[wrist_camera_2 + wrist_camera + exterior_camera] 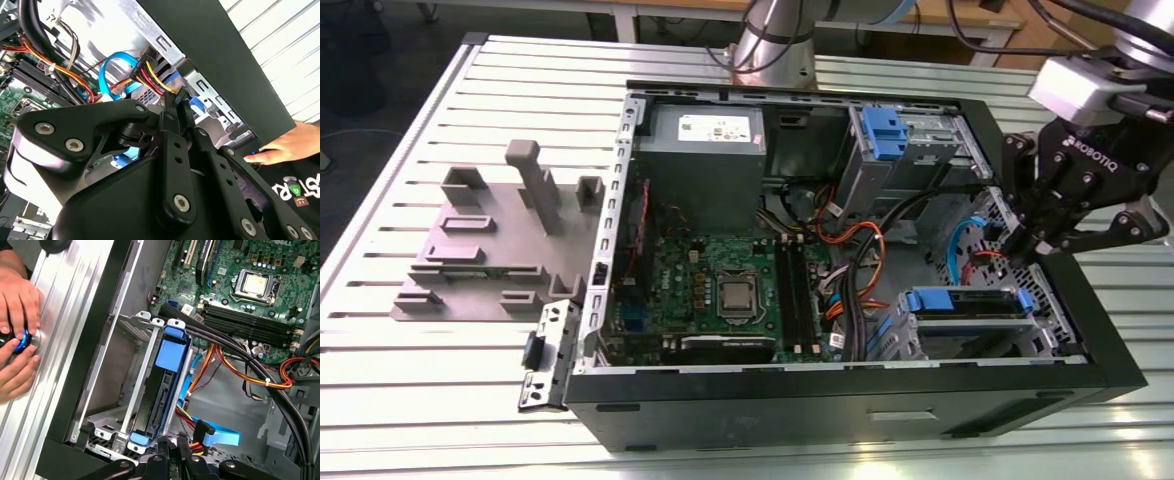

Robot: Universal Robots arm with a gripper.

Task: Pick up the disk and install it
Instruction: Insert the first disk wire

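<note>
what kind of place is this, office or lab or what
Most likely a robotics lab or test workshop. An open computer case lies on a slotted aluminium table, beside a grey fixture plate, with the arm's gripper at the case's drive bay.

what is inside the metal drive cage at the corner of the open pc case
A flat drive in a blue plastic carrier sits slotted in the grey metal drive cage, its connector edge exposed. Its label and the bay space beneath are hidden by the cage walls.
</note>
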